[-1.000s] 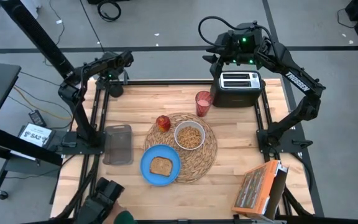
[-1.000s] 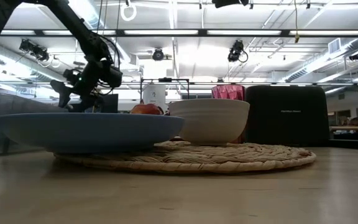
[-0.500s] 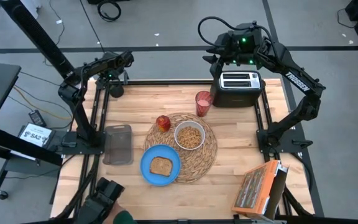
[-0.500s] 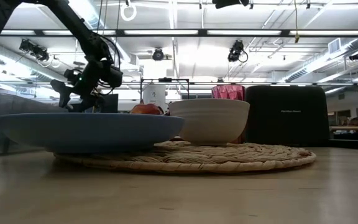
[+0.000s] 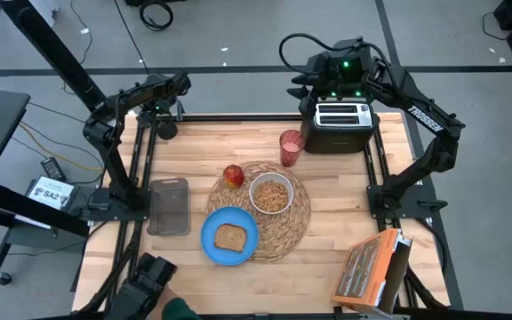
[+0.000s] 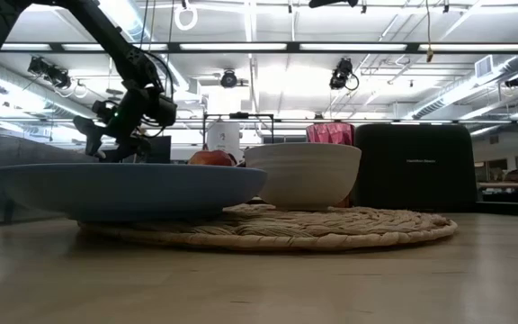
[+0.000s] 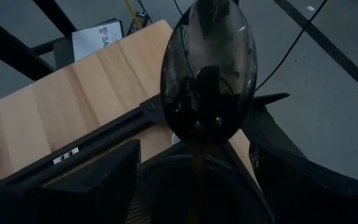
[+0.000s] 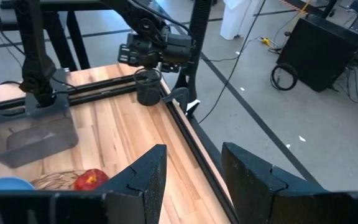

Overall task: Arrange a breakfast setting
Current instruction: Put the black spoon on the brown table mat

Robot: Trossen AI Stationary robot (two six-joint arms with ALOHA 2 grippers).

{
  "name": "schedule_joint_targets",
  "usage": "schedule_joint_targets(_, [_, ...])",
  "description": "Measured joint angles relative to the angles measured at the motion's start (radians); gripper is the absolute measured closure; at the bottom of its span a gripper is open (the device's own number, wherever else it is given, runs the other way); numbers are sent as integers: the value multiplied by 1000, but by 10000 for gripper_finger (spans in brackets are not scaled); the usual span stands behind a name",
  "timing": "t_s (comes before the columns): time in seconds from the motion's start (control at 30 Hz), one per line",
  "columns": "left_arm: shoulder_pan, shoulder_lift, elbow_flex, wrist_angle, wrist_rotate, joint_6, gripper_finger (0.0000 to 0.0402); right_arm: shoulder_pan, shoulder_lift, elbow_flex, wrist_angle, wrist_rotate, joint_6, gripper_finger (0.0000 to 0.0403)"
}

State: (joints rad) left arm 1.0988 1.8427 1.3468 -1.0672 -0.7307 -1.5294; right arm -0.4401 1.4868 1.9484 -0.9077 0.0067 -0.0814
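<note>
breakfast setting on the mat, spoon standing in its holder at the far left corner

we take the round woven straw placemat (image 5: 260,209) as our landmark; it lies near the middle of the table (image 5: 336,231). on it sit the small white bowl (image 5: 271,193), filled with cereal, and the blue round plate (image 5: 229,236), which overhangs the mat's near-left edge and carries the toast slice (image 5: 230,236). the red apple (image 5: 233,175) rests at the mat's far-left rim, and the pink cup (image 5: 291,148) stands just beyond the mat's far edge, beside the black toaster (image 5: 343,124).

the left gripper (image 5: 160,108) hovers at the table's far left corner, well apart from the mat, above a dark cup-shaped holder (image 8: 147,86). in the left wrist view the dark spoon (image 7: 209,65) stands bowl-end up between its fingers (image 7: 92,177), which are parted wide around the handle and do not grip it.

the right gripper (image 8: 194,171) hangs beyond the table's far edge, behind the toaster; its fingers stand partly apart with nothing between them.

left of the mat a grey tray (image 5: 169,205) lies by the table's left rail. the orange cereal box (image 5: 369,269) lies at the near right corner, well apart from the mat. bare wood shows right of the mat and between the mat and the left corner.
</note>
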Motion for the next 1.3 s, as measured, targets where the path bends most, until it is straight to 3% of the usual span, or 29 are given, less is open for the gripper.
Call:
schedule_joint_targets(0.63, [-10, 1, 2, 6, 103, 126, 152, 13, 0, 0, 49, 0, -18, 241])
schedule_joint_targets(1.3, [7, 11, 2, 42, 25, 31, 152, 4, 0, 0, 70, 0, -27, 241])
